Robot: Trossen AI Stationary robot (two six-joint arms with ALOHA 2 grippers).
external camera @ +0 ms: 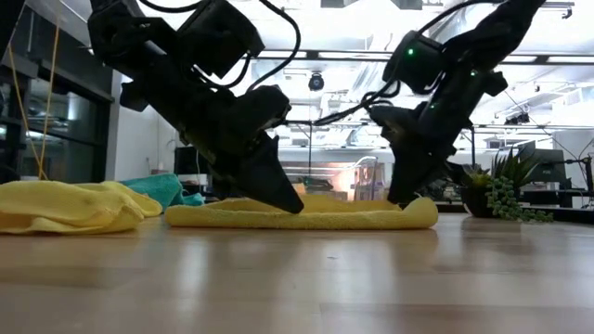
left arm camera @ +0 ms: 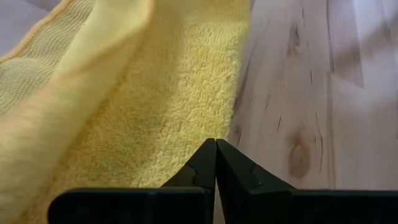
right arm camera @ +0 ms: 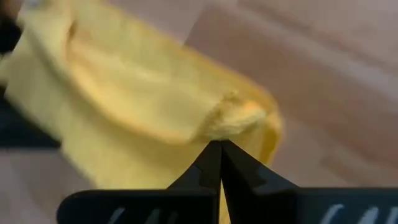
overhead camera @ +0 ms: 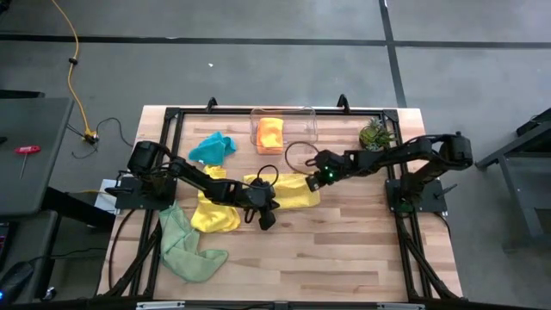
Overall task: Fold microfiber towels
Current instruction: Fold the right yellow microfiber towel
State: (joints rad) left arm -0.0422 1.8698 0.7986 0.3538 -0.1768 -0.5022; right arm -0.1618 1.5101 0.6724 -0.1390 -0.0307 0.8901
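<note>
Both grippers are shut at the yellow towel (overhead camera: 288, 191) lying just in front of the clear bin (overhead camera: 283, 126), left gripper (overhead camera: 265, 215) around the middle of its near edge and right gripper (overhead camera: 317, 181) at its right end, apparently for a fold.

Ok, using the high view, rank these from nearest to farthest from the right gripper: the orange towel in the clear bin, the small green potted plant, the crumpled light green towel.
From the right gripper, at the table's middle:
1. Orange towel, in the clear plastic bin toward the far edge.
2. Small green potted plant, at the far right corner; not much farther than the orange towel.
3. Crumpled light green towel, at the near left corner, plainly farthest.
</note>
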